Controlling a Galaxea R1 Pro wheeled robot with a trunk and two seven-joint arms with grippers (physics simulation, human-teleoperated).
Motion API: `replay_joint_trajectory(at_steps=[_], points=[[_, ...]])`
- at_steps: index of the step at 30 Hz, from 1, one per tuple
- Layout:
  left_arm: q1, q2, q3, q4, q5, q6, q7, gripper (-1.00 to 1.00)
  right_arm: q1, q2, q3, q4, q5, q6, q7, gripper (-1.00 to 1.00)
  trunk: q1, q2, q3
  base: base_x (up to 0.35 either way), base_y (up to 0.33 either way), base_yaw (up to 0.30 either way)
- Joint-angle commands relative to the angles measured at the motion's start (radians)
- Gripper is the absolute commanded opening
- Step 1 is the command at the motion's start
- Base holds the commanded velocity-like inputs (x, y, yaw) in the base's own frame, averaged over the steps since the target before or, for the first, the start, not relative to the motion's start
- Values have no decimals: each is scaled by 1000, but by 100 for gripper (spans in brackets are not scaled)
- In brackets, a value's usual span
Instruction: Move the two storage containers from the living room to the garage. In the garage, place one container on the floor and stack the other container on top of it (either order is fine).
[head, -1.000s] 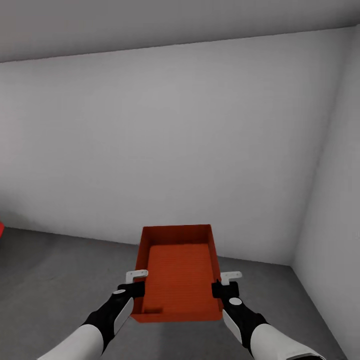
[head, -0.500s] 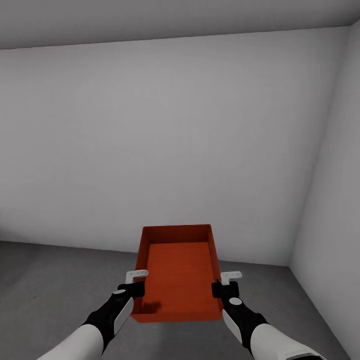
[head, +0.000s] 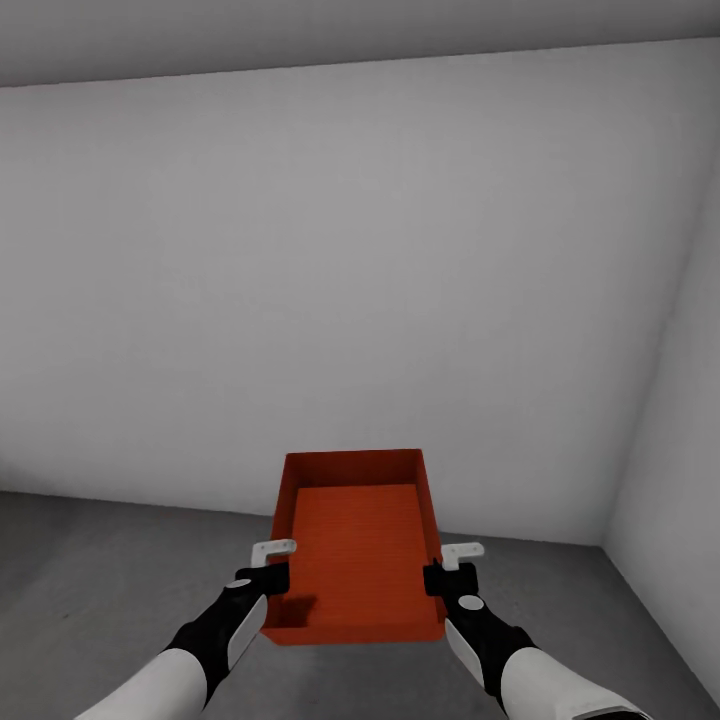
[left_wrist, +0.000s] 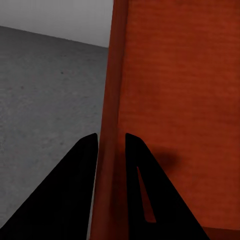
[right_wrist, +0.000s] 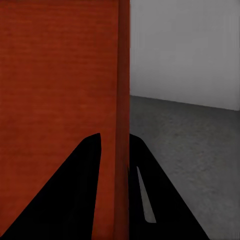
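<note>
the left gripper (head: 268, 578) and the right gripper (head: 446, 577) are each pinching a long side wall of one orange-red storage container (head: 355, 545), one finger inside and one outside, holding it up in front of the robot. the bin is sitting level with nothing inside. past it the dark grey floor (head: 90, 570) is running to a pale grey wall (head: 330, 280).

Dark grey concrete floor (head: 120, 570) (mottled), meeting pale walls (head: 350, 280).
</note>
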Motion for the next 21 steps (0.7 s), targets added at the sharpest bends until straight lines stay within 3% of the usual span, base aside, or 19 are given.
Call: replay_joint_trajectory(at_steps=[1,9,17,21], points=[[-1,1,18,-5,6,-40,15,-100,-1,10,-31,2,-33,-1,-3,-100,1,-1,-2,241,178,0],[-1,1,18,-5,5,-40,16,-100,-1,10,-31,2,-33,-1,-3,-100,1,-1,-2,194,115,0],[-1,2,18,-5,5,-41,16,-100,-1,11,-31,2,-34,-1,-4,-100,1,-1,-2,33,12,-10],[0,2,18,-5,5,-41,16,-100,-1,14,-30,2,-34,-1,-4,-100,1,-1,-2,2,1,-215]])
